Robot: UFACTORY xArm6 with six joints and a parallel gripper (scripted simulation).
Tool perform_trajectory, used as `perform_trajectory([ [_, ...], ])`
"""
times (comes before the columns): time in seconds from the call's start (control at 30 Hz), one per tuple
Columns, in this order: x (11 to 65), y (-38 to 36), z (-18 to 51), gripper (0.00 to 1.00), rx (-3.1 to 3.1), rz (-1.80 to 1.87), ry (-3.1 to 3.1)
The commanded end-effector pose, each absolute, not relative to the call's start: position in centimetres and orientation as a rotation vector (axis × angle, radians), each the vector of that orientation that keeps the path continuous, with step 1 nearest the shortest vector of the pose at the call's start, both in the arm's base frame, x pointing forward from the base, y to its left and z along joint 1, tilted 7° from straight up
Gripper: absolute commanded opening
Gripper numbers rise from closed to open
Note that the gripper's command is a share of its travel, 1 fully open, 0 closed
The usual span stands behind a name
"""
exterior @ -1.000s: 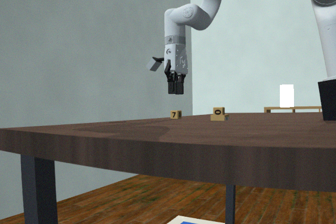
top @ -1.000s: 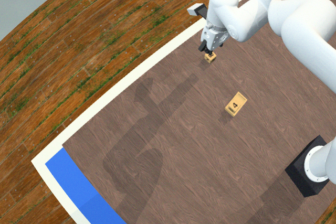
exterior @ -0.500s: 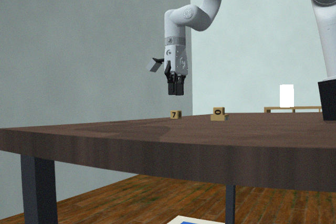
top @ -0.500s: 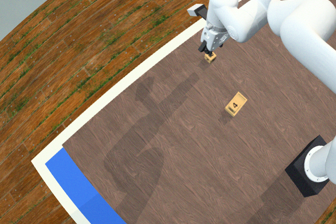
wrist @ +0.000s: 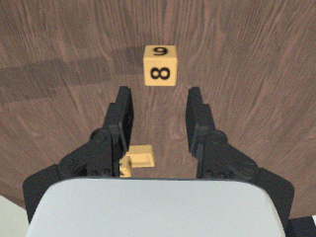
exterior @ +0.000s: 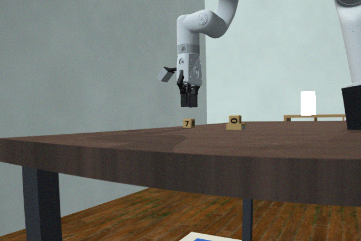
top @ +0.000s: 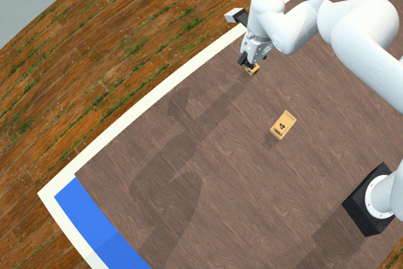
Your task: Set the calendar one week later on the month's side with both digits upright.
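Observation:
A loose wooden cube (top: 252, 70) (exterior: 188, 123) (wrist: 159, 65) stands on the dark table, far from the tray. It shows 8 on top in the wrist view and 7 toward the exterior camera. My gripper (top: 247, 64) (exterior: 188, 104) (wrist: 159, 101) hangs straight above it, clear of it, with its fingers apart and nothing between them. The small wooden tray (top: 289, 116) (exterior: 241, 126) (wrist: 140, 159) lies flat mid-table. It holds one cube (top: 281, 126) (exterior: 234, 119) at one end, showing 4 on top and 0 toward the exterior camera. The tray's other half is bare.
The arm's black base (top: 368, 208) (exterior: 351, 106) stands at the table's near right. A white block (exterior: 307, 103) and a wooden pallet (exterior: 315, 117) show beyond the table. A white-edged blue mat (top: 84, 213) lies on the floor beside the table edge.

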State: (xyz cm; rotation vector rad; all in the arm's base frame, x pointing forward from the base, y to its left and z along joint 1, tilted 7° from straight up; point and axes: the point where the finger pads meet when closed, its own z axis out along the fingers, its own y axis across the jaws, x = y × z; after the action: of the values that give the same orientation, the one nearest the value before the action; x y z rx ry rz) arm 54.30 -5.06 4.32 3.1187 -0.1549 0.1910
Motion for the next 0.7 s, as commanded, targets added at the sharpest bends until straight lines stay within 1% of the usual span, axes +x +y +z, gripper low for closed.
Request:
perform_trajectory([
  [0.0,54.5,-5.1,4.1,0.47,3.118,0.198,-0.155],
  [0.67,54.8,-5.1,1.8,0.47,3.118,0.198,-0.155],
])
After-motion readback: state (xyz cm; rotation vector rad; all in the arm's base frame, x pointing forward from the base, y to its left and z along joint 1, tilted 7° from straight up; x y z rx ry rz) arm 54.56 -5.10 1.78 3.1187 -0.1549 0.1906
